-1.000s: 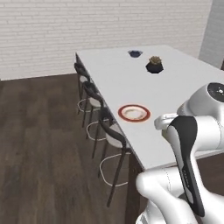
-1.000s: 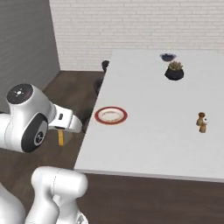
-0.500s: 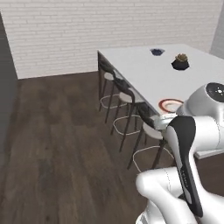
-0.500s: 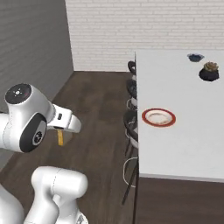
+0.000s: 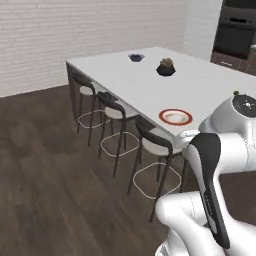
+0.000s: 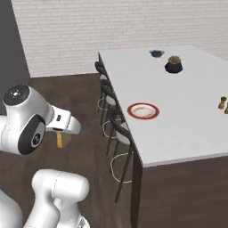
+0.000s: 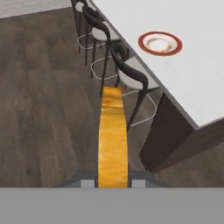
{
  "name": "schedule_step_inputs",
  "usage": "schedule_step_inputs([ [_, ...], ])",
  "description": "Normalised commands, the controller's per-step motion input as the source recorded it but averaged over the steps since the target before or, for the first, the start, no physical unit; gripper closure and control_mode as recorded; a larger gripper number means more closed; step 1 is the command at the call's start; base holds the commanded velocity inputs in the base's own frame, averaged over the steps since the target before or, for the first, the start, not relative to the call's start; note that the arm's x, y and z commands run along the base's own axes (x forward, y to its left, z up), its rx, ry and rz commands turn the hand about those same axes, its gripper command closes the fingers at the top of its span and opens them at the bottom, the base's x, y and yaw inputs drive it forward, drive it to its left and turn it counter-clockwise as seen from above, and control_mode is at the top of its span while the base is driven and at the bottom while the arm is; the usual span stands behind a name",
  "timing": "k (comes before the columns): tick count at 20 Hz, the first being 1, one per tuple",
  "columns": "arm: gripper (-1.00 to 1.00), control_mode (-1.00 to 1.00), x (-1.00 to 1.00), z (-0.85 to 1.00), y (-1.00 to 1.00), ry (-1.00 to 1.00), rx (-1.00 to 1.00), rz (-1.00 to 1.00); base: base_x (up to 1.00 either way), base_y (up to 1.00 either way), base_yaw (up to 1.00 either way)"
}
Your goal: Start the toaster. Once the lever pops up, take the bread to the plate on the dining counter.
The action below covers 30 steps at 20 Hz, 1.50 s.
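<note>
Bread (image 7: 113, 140): 1 slice, pinched edge-on betw. the gripper (image 7: 113, 183) fingers, held over the dark wood floor (image 5: 45, 170) near the stools, its long axis running straight out from the hand toward the dining counter (image 6: 187, 111); in the right base view it hangs as a small yellow piece (image 6: 59, 140) under the hand. 3 black stools (image 5: 150, 145) stand in a row along the counter's near-left edge. On the counter, near to far: 1 plate (image 5: 175, 117) w/ red-orange rim, nothing on it; 2 small brown shakers (image 6: 221, 103) at the right edge; 1 dark pot w/ a plant (image 5: 166, 67); 1 small dark bowl (image 5: 136, 57) at the far end, contents too small to tell.
</note>
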Motion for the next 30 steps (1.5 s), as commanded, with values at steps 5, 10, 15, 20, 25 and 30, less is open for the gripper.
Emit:
schedule_step_inputs([
  [5,1.0,1.0,0.0,0.0,0.0,0.0,0.0,0.0,0.22,0.52,-0.74],
  [10,1.0,1.0,0.0,0.0,0.0,0.0,0.0,0.0,0.26,0.65,-0.76],
  [15,1.0,1.0,0.0,0.0,0.0,0.0,0.0,0.0,0.28,0.76,-0.73],
  [20,1.0,1.0,0.0,0.0,0.0,0.0,0.0,0.0,0.26,0.82,-0.71],
  [25,1.0,1.0,0.0,0.0,0.0,0.0,0.0,0.0,0.01,0.9,-0.68],
  [30,1.0,1.0,0.0,0.0,0.0,0.0,0.0,0.0,0.0,0.95,-0.63],
])
